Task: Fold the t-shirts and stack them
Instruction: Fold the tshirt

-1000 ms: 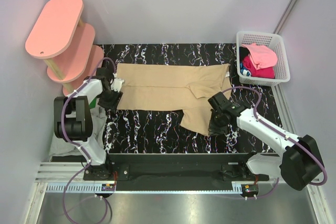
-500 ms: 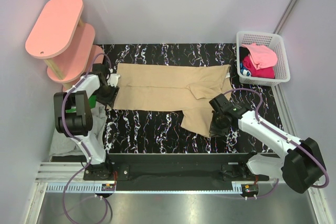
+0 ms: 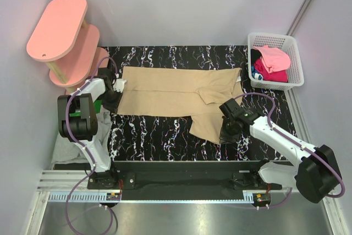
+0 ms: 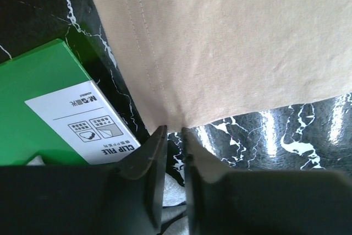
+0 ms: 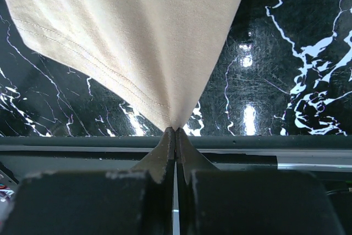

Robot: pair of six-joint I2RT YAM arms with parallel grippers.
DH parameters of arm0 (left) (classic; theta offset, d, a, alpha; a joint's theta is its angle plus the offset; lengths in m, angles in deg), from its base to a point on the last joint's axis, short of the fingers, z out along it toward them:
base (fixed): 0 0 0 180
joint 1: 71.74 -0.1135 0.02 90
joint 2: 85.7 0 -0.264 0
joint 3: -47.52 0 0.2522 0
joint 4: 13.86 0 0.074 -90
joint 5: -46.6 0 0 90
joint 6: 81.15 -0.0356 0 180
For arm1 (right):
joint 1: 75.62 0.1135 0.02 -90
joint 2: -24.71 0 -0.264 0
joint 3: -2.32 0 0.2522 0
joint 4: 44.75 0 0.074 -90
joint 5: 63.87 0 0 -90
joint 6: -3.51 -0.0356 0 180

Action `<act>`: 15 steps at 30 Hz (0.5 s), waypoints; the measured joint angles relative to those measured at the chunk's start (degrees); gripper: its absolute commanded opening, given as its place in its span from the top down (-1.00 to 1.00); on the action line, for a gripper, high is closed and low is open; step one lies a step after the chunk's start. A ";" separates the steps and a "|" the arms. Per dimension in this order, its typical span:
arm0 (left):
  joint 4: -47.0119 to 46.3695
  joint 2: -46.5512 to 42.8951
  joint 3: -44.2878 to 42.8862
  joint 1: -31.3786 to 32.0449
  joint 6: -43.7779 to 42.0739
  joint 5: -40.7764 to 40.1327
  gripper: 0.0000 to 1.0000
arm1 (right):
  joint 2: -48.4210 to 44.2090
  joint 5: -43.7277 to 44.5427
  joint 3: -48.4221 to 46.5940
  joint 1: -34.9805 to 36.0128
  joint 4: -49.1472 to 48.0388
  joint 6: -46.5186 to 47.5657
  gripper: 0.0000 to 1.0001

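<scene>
Two arms reach over the desk in the top view: the left hand sits at the left edge of the spread tan t-shirt, farther back than a second ago. The right hand has barely shifted at the near flap, with pink shelves far left and a basket far right. From the left wrist, the left hand shows its fingers close with a thin gap at the tan t-shirt's corner, so I cannot tell if it grips, and a green box lies just left. From the right wrist, the right hand is pressed together, pinching the tan t-shirt's hem into a peak.
</scene>
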 measured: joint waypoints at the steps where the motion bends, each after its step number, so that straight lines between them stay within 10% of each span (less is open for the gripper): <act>1: 0.00 0.09 0.00 0.00 -0.04 0.09 0.85 | -0.02 0.00 0.00 0.00 0.00 0.00 1.00; 7: -0.07 0.17 0.52 0.00 -0.52 0.33 1.00 | -0.44 0.04 0.00 0.00 0.44 -0.11 1.00; 10: 0.07 0.17 0.90 0.00 -0.59 0.31 0.34 | -0.48 0.04 -0.04 0.00 0.57 -0.11 1.00; 15: 0.28 0.07 0.92 0.00 -0.74 0.09 0.08 | -0.61 0.04 -0.09 0.00 0.87 -0.11 1.00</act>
